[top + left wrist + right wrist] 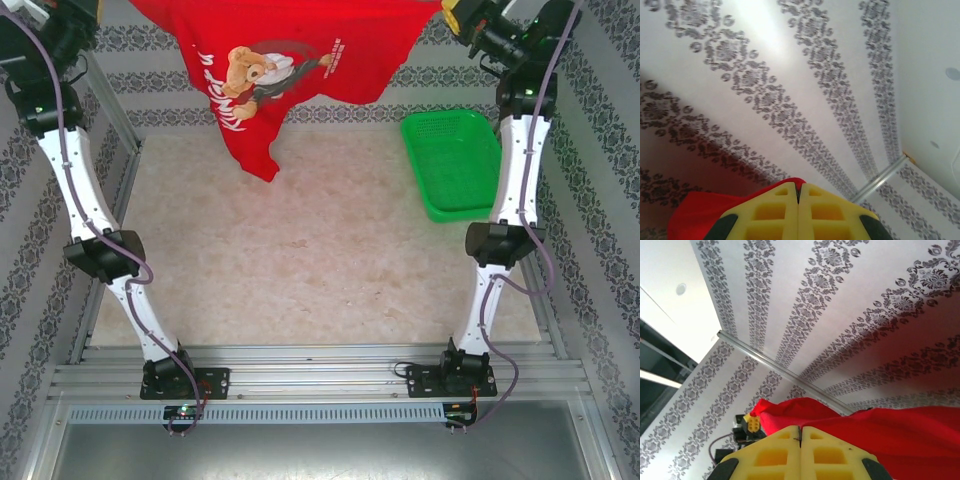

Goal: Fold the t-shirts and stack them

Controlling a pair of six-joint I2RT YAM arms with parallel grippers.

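**Patterned walls, pale worktop, red shirt aloft**

Grey damask-striped walls (600,200) are ringing the pale marbled worktop (300,260), which is carrying a green mesh basket (452,165) on its right side. Both arms are reaching high toward the far end, stretching the red t-shirt (280,60) between them, with its bear print facing the top camera and one corner drooping over the worktop. Up close, the left gripper (798,189) is pinching red cloth between closed yellow fingers, and the right gripper (800,430) is clamping the shirt likewise.

Red t-shirt (290,30), green basket (452,165)
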